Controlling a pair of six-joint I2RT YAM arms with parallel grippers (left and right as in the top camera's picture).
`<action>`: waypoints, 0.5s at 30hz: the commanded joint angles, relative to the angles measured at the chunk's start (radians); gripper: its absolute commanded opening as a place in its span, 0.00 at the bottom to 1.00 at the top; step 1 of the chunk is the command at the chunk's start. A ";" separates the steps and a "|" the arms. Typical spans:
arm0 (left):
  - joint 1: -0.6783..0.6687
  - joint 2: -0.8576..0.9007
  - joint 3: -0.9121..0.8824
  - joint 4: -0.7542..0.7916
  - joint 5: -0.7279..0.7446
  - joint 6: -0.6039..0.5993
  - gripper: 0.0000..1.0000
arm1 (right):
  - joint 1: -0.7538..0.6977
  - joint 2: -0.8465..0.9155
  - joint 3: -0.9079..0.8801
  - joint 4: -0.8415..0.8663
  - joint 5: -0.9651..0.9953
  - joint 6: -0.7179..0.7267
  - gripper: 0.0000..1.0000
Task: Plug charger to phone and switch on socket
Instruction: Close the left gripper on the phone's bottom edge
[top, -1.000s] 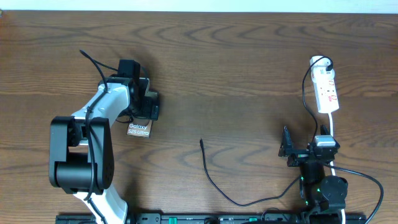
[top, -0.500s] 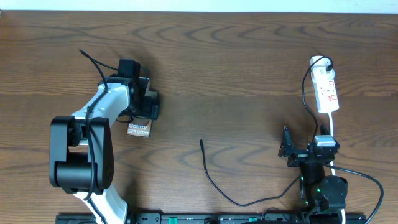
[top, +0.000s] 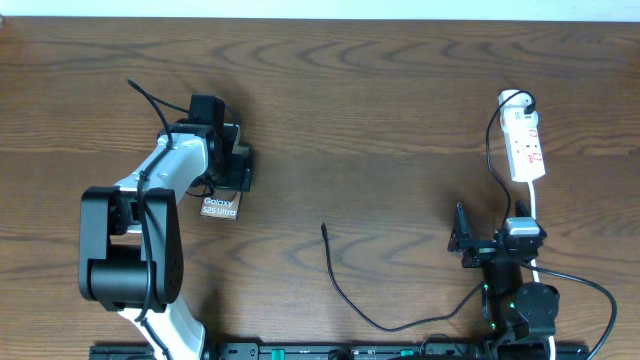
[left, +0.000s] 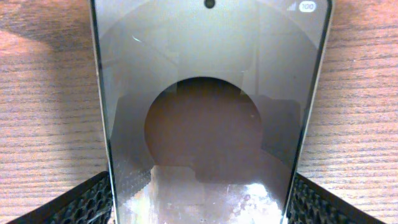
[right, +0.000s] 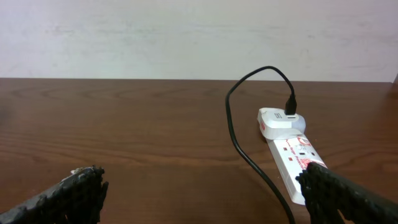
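The brown-bronze phone (top: 220, 207) lies on the table at the left, lettering up. My left gripper (top: 230, 185) is closing on its far end. In the left wrist view the phone (left: 205, 93) fills the frame, with a finger pad against each long edge near the left gripper (left: 202, 208). The charger cable's free plug tip (top: 324, 228) lies at mid-table, apart from the phone. The cable (right: 239, 143) runs to a white adapter (right: 280, 121) on the socket strip (top: 525, 145), also in the right wrist view (right: 295, 158). My right gripper (top: 478, 242) is open and empty, below the strip.
The black cable loops along the table's front edge (top: 390, 325) between the tip and my right arm. The strip's white lead (top: 537, 215) runs down past the right arm. A pale wall stands behind the table's far edge (right: 186, 37).
The phone has shifted a little to the left and away as my left gripper closes. The right arm, cable and strip have not moved.
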 joint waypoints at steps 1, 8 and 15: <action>-0.002 0.028 -0.016 -0.002 0.010 0.010 0.83 | 0.006 -0.005 -0.001 -0.004 0.005 -0.011 0.99; -0.002 0.028 -0.016 -0.002 0.010 0.010 0.79 | 0.006 -0.005 -0.001 -0.004 0.005 -0.011 0.99; -0.002 0.028 -0.016 -0.002 0.010 0.010 0.72 | 0.006 -0.005 -0.001 -0.004 0.005 -0.011 0.99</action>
